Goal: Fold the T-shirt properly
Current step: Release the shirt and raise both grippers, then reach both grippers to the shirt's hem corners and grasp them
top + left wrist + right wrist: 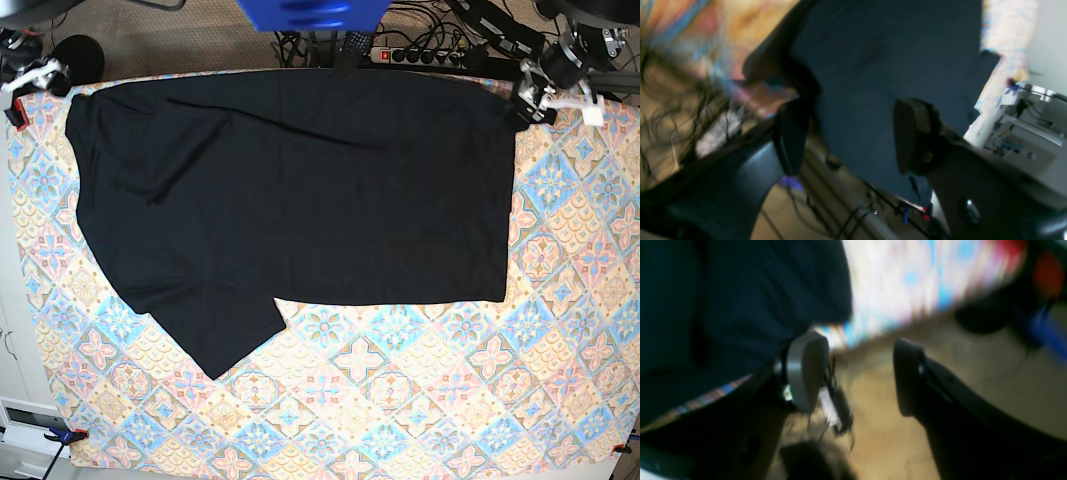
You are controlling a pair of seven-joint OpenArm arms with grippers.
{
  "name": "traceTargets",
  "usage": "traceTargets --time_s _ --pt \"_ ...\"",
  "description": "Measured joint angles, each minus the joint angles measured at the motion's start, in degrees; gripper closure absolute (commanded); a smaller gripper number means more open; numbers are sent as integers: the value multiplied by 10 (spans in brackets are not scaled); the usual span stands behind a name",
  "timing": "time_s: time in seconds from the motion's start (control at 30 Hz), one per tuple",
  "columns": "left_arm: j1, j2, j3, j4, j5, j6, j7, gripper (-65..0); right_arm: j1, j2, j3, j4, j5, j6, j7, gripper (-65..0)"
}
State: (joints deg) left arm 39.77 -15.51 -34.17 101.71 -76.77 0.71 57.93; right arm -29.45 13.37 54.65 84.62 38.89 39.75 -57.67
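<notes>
The black T-shirt lies spread flat over the back half of the table, with one sleeve pointing to the front left. My left gripper hovers at the shirt's back right corner. In the left wrist view it is open, and the shirt shows behind and between its fingers without being pinched. My right gripper is at the back left table corner, just off the shirt. In the right wrist view it is open and empty, with the shirt to its left.
A tablecloth with a colourful tile pattern covers the table. A power strip and cables lie behind the back edge. A blue object hangs at the top centre. A clamp sits at the front left corner.
</notes>
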Motion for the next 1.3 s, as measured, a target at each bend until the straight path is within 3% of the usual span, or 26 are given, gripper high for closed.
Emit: traceTargets --time_s 0.1,0.17,0.27,0.43,0.63,0.87,1.03,1.13,1.3 --pt "-24 -1 -24 24 9 -1 -2 -395 10 3 -5 48 7 1 8 -338" --pt "-56 -21 -15 23 50 3 5 -395 7 4 -11 69 7 1 2 -338" --pt "-119 -45 5 8 85 -1 -5 -395 29 23 -38 82 -51 1 -50 -338" --pt "-195 -58 13 -67 137 0 3 -395 115 35 -103 101 -83 6 -31 -338" --pt "-301 -89 47 -161 155 -3 6 -394 172 30 -177 90 -156 1 -51 -338" --pt "-409 -89 96 -262 245 -3 10 -394 243 31 -253 92 -224 3 -42 -338" --pt "-477 -67 105 -350 302 -5 -22 -394 278 32 -278 91 -254 2 -42 -338" --pt "-503 -66 148 -394 344 2 -62 -394 283 31 -281 92 -253 5 -33 -338" --pt "-544 -59 218 -468 352 -3 -125 -394 272 31 -279 91 -269 3 -49 -338"
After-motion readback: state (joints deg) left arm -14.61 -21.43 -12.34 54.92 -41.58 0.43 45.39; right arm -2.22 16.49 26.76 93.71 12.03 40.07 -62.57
